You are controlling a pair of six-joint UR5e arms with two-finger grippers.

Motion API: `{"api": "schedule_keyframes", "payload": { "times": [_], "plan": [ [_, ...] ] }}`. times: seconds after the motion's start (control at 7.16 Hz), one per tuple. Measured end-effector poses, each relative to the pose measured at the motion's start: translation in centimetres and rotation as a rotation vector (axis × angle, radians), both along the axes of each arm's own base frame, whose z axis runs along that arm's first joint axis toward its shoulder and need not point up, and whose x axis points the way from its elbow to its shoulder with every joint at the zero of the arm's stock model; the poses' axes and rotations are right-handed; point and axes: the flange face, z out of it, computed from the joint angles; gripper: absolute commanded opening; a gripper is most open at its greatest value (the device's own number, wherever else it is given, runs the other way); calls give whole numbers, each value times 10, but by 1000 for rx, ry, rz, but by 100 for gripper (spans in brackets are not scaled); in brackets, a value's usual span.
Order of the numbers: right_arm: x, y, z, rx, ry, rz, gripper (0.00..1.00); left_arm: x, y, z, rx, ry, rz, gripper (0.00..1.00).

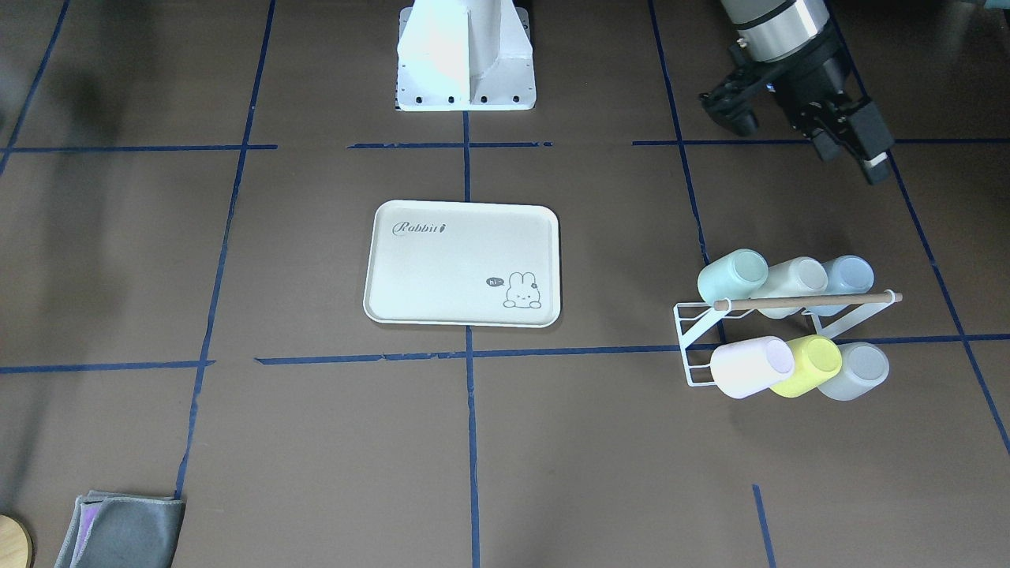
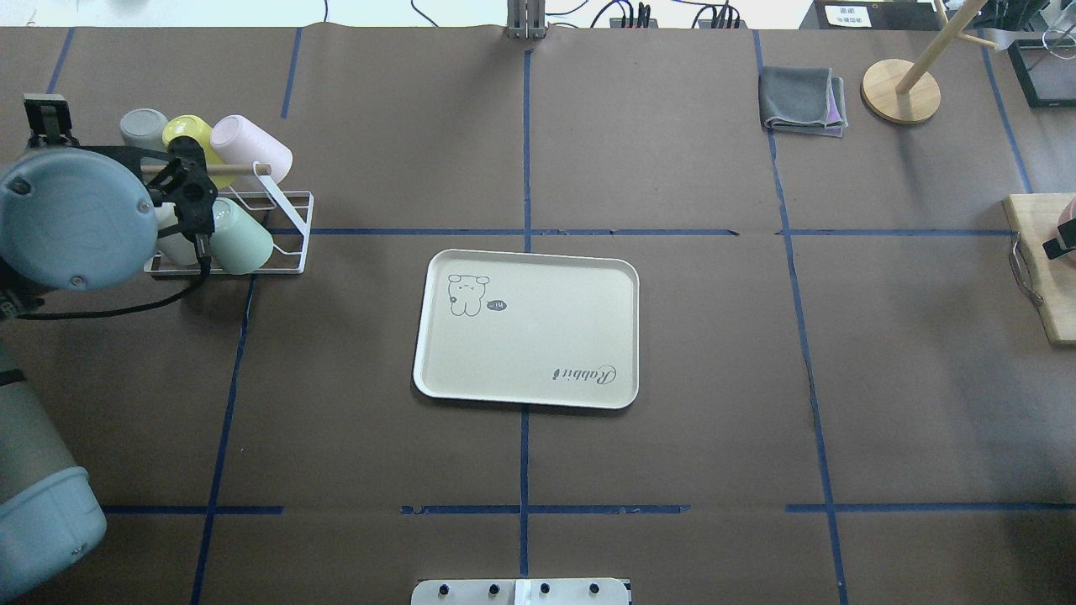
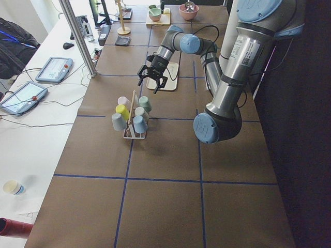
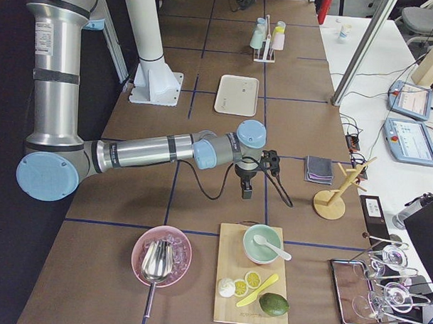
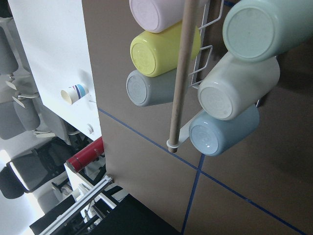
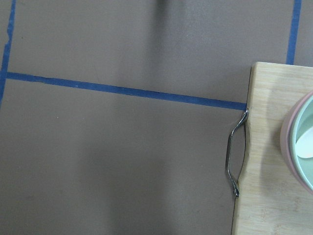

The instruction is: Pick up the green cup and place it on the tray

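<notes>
One green cup (image 1: 732, 278) on rack (image 1: 821, 300)

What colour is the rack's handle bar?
The bar is light wood; left wrist view shows it best.

Wire rack (image 1: 805, 300): one; cups on the rack: six; of these, one green cup (image 1: 732, 276), one cream cup (image 1: 793, 278) and one light blue cup (image 1: 848, 274) in the rack's row towards the robot base; one pink cup (image 1: 750, 367), one yellow cup (image 1: 813, 363) and one grey cup (image 1: 860, 371) in the rack's opposite row; tray (image 1: 461, 264): one, well apart from the rack; folded grey cloth (image 1: 122, 528): one, far from the rack; wooden peg stand (image 2: 901, 80): one.
</notes>
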Motion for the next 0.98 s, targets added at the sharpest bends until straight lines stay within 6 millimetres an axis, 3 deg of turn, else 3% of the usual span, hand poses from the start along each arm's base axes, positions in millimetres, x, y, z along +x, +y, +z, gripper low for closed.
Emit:
{"api": "schedule_keyframes", "payload": {
  "times": [0.28,0.98],
  "plan": [
    [2,2,4,-7,1,2,100,38,17,-3,101,-157,150,100],
    [3,3,11,-21,4,6,100,98,29,16,196,-551,459,100]
  ]
}}
